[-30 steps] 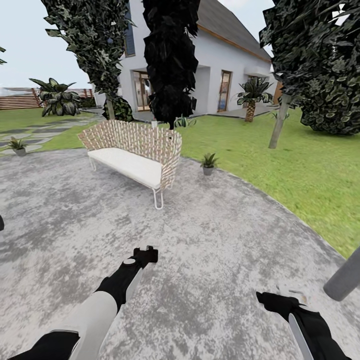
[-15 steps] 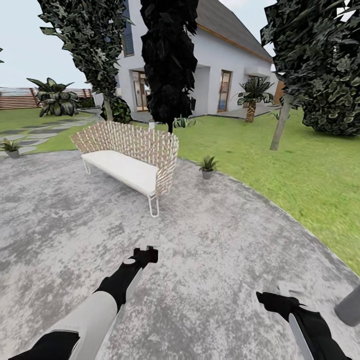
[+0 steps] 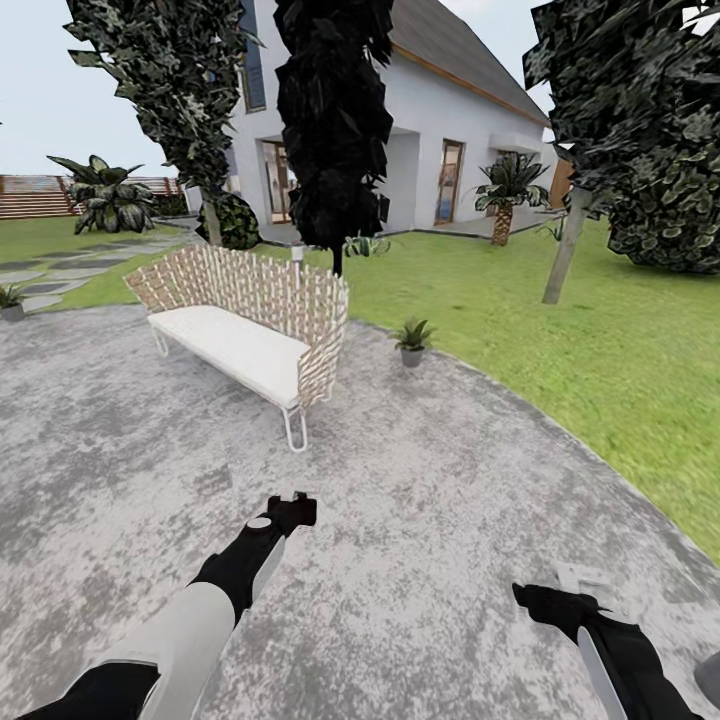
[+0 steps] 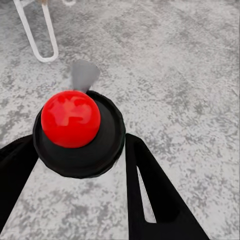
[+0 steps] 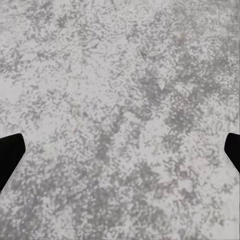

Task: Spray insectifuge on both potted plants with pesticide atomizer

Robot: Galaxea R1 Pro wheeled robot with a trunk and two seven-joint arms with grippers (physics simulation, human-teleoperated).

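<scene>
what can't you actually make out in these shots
- Left wrist view: a red-topped black round thing sits between the left pincer fingers. Its own top hides its body, so what it is and whether it is gripped are unclear.
- Head view: the edge potted plant is cut off by the frame edge.
- Head view: the bench-side potted plant is too small for leaf detail.
- Head view: a grey shape is cut off at the corner.

- The potted plant (image 3: 11, 301) at the head view's left edge is cut off, only part of its leaves and pot showing.
- In the left wrist view the pesticide atomizer (image 4: 77, 131) shows just its round dark top and red spot; its body is hidden underneath.
- The right gripper (image 5: 120, 150) shows only two dark fingertips (image 5: 10, 155) at the picture's sides.
- The bench (image 3: 245, 320) hides its far legs.
</scene>
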